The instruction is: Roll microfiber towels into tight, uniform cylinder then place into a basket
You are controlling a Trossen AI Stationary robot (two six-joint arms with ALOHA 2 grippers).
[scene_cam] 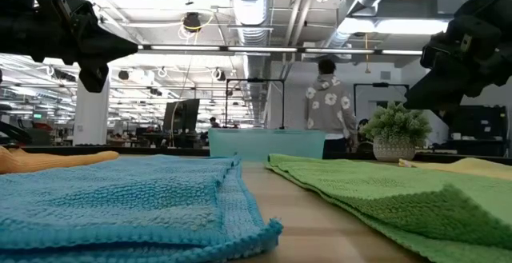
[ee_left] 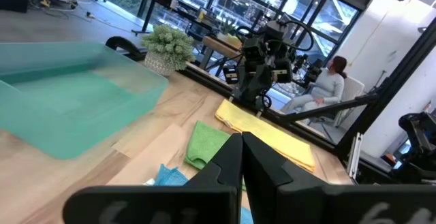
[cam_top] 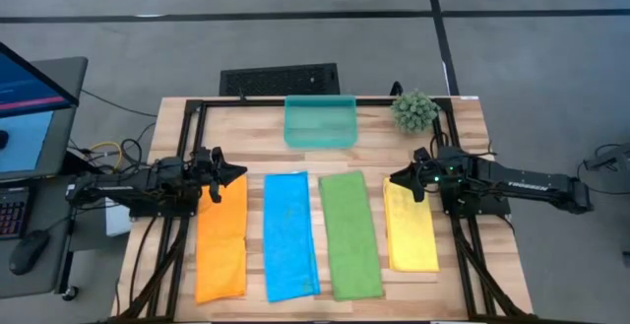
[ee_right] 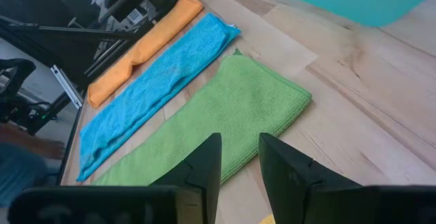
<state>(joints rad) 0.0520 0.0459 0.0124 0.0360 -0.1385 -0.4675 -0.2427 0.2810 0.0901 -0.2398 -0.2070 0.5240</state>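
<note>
High view is showing the left tool [cam_top: 234,174] hovering clenched over the orange towel [cam_top: 221,237], the right tool [cam_top: 397,178] parted, grasping nothing, over the yellow towel [cam_top: 410,227].

You had four soft cloths with a rough, looped matt pile: the orange towel [cam_top: 221,235], blue towel [scene_cam: 120,195], green towel [ee_right: 225,125] and yellow towel [cam_top: 410,227]. At twelve o'clock, the basket [cam_top: 320,122] looked like smooth, translucent plastic. The table [ee_right: 354,108] was pale, smooth wood with visible grain.
</note>
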